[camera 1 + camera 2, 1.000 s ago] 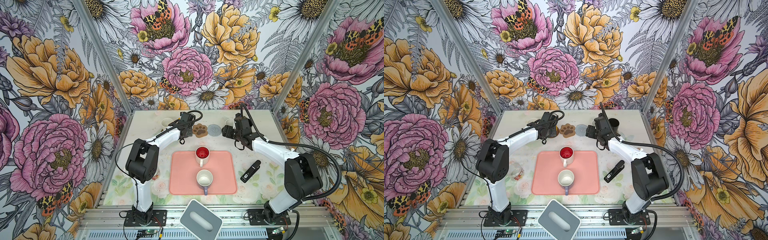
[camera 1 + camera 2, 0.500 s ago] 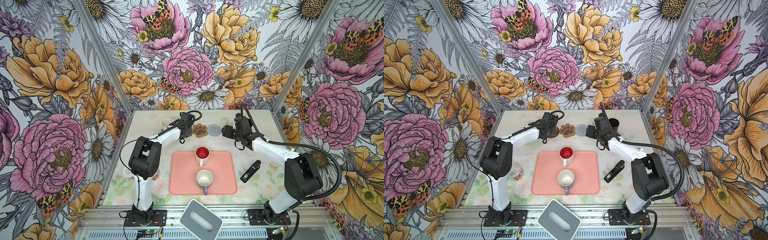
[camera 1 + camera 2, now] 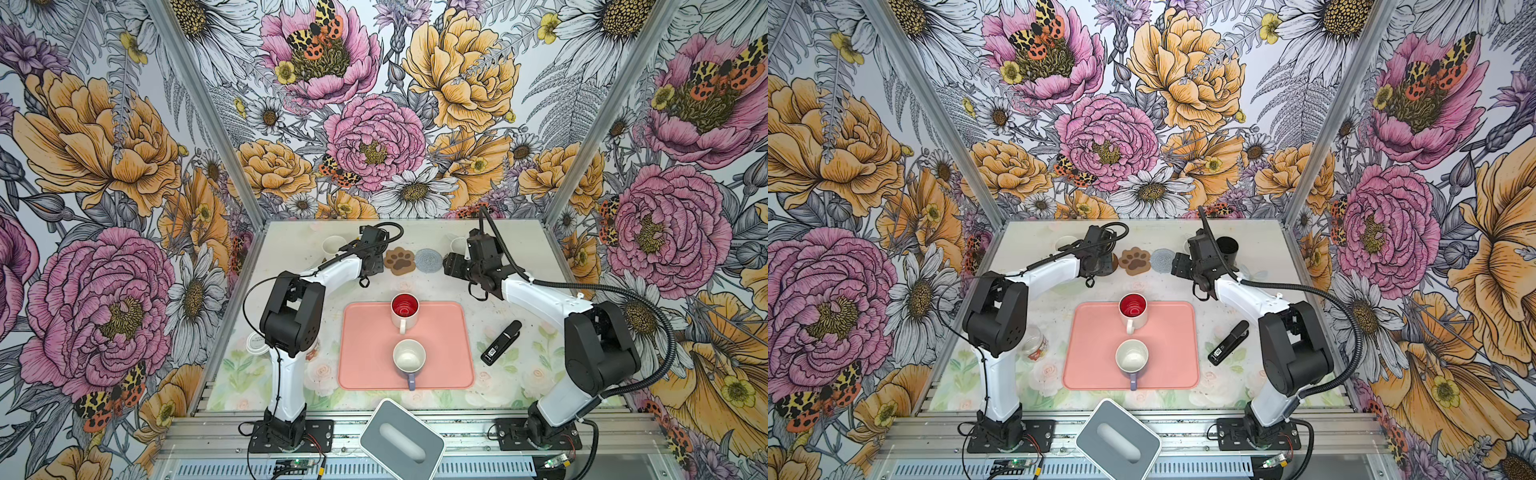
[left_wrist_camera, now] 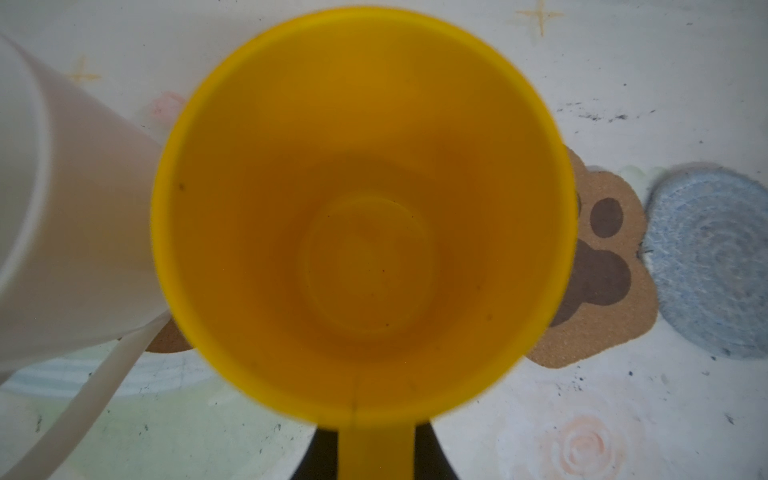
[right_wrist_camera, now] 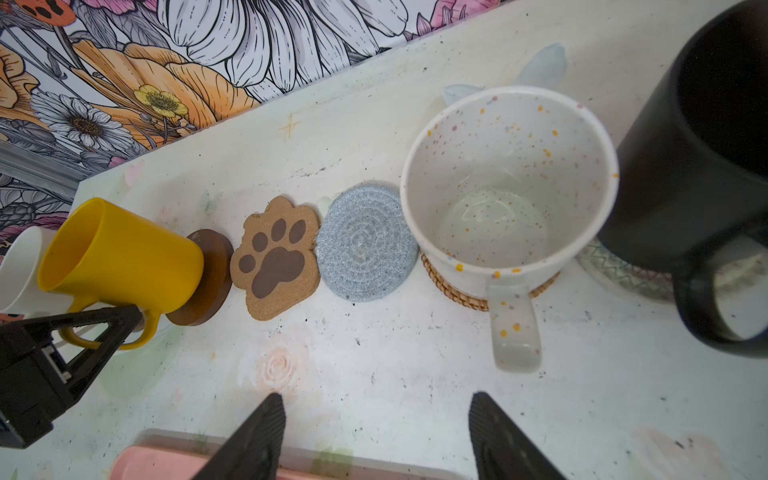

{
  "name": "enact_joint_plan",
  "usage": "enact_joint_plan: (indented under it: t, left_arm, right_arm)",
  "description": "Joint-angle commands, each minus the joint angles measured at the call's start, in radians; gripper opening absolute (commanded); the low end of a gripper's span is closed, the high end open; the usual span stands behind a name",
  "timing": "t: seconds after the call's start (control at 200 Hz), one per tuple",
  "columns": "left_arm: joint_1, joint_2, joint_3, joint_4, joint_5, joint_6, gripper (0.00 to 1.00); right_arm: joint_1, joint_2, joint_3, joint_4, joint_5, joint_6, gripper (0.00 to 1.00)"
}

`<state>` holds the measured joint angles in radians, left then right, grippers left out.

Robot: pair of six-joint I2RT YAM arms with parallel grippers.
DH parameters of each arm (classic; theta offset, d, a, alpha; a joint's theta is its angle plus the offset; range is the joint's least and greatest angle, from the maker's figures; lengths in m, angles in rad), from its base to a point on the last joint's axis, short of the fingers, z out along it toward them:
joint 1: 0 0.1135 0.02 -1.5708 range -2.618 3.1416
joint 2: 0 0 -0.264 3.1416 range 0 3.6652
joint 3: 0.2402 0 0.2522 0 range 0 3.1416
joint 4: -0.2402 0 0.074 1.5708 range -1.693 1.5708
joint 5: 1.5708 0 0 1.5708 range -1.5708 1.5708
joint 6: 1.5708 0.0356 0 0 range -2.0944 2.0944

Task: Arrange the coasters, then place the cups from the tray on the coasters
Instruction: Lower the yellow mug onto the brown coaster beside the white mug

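Two cups (image 3: 1131,357) stand on the tray (image 3: 365,332) midway along the table's (image 3: 291,245) near edge: the white mug with red inside (image 3: 404,309) and the lavender mug (image 3: 409,358). Along the far edge the coasters (image 3: 1134,261) lie in a row. The left claw (image 4: 376,455) is clamped on the handle of the yellow mug (image 4: 361,208), whose base is at a brown disc (image 5: 214,282); whether it rests there or hangs just above, we cannot tell. The cream-white mug (image 3: 333,246) stands just beside it, toward the left edge. The paw-print coaster (image 3: 400,261) and the grey-blue woven coaster (image 3: 429,260) lie uncovered. The speckled mug (image 5: 507,187) sits on the rattan coaster (image 5: 453,291), the black mug (image 5: 706,145) on the clear lacy coaster (image 5: 623,272). The right claw (image 5: 374,436), spread apart and gripping nothing, hovers between the tray and the speckled mug
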<state>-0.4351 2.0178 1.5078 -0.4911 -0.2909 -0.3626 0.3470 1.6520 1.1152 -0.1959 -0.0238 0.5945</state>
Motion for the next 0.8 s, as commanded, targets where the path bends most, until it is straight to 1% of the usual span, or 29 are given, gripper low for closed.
enact_joint_plan:
  t: [0.0,0.796]
  left_arm:
    - [0.015,0.002,0.046,0.074,-0.013,0.002,0.00]
    - [0.012,0.010,0.019,0.074,0.033,-0.009,0.00]
  right_arm:
    - [-0.004,0.004,0.017,0.013,-0.004,0.004,0.72]
    - [-0.004,0.014,0.021,0.012,-0.005,0.004,0.72]
